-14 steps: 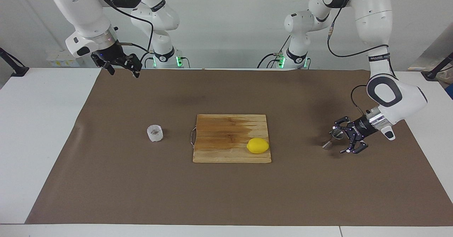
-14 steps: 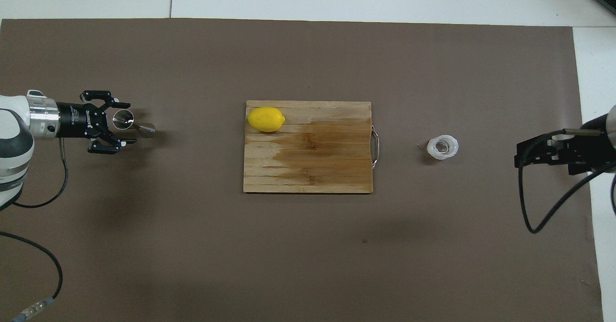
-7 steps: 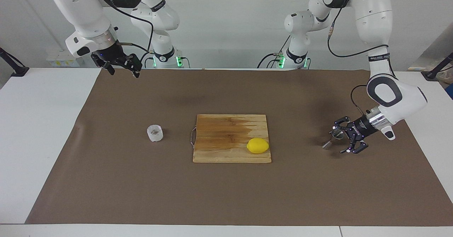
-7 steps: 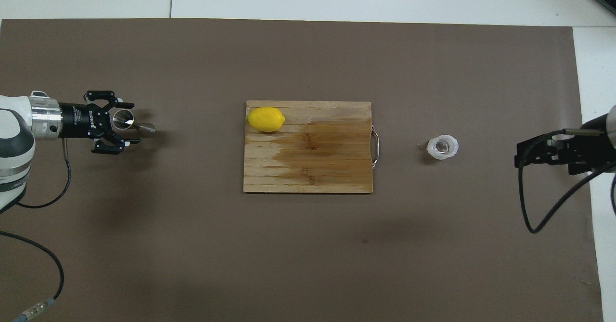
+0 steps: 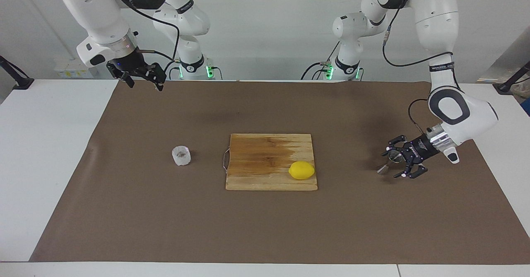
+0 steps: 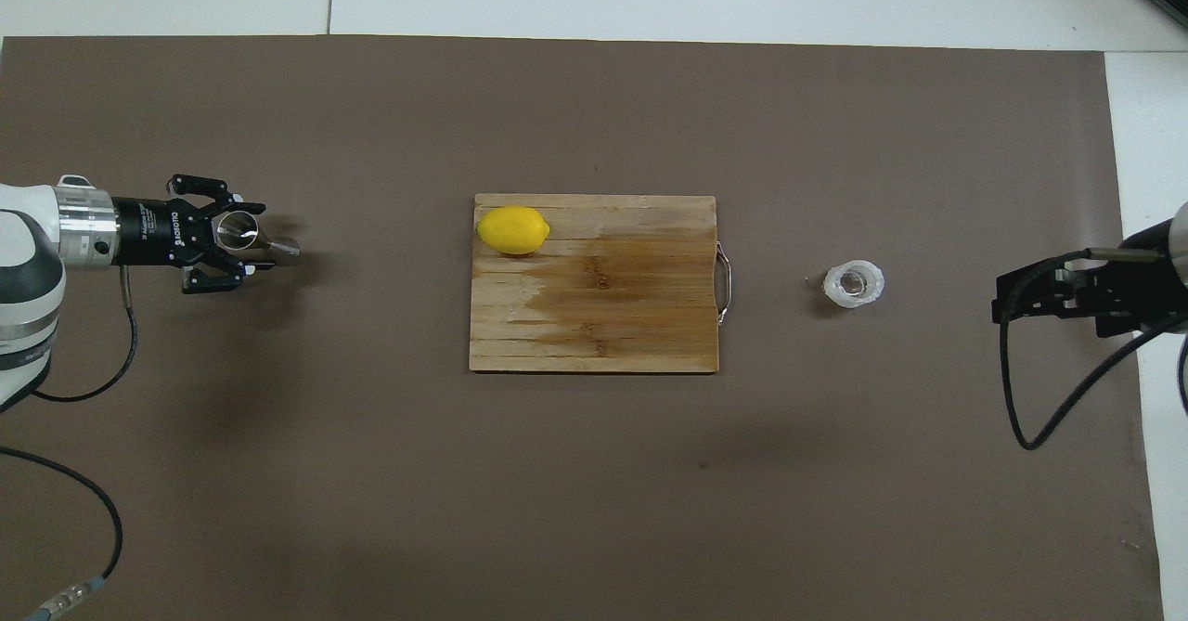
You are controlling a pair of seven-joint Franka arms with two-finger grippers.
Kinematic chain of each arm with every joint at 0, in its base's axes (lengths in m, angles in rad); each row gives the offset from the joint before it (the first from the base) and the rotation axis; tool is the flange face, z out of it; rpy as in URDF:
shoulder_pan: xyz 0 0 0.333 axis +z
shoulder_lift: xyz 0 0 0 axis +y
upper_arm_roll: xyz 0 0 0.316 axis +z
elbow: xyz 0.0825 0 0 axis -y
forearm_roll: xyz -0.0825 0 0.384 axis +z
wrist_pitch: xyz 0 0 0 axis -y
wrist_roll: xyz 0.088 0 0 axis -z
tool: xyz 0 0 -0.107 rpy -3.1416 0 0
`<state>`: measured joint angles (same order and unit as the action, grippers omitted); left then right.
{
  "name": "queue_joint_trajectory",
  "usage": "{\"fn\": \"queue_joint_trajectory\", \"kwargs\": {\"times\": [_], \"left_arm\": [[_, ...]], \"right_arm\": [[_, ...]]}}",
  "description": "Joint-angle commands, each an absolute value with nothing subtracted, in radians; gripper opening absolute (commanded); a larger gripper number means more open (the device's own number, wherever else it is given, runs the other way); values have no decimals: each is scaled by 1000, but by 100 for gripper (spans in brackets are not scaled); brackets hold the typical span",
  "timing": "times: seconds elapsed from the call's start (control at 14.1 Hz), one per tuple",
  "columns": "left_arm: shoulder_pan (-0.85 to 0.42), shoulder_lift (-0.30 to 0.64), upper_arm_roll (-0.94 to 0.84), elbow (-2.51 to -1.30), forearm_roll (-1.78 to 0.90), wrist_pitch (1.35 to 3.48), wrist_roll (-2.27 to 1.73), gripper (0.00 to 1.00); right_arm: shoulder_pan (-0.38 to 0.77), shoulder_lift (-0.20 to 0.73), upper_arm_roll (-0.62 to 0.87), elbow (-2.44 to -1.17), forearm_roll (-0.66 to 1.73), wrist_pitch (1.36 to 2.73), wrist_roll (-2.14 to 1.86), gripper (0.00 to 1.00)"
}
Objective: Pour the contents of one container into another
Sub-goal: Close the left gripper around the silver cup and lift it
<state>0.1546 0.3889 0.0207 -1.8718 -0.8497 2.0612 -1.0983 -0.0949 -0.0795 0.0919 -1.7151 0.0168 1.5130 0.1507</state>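
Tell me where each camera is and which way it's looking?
Facing view: high up across the table, looking at the robots; both whole arms show, the left gripper around the steel jigger, the right gripper waiting up by its base.
Overhead view: high above the middle of the table, looking almost straight down; the left gripper and forearm and part of the right gripper show.
Both share the jigger, cutting board, lemon and whitish cup, half a turn apart.
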Motion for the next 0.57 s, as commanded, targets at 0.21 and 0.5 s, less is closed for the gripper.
{"fn": "queue_joint_trajectory", "kwargs": {"times": [0.21, 0.5], "left_arm": [[199, 341, 26, -1904, -890, 1997, -1055, 0], [184, 281, 28, -1904, -896, 1977, -1061, 0]], "right_arm": [[-103, -80, 97, -1713, 34, 1525, 164, 100], [-103, -80, 97, -1713, 34, 1525, 163, 100]]}}
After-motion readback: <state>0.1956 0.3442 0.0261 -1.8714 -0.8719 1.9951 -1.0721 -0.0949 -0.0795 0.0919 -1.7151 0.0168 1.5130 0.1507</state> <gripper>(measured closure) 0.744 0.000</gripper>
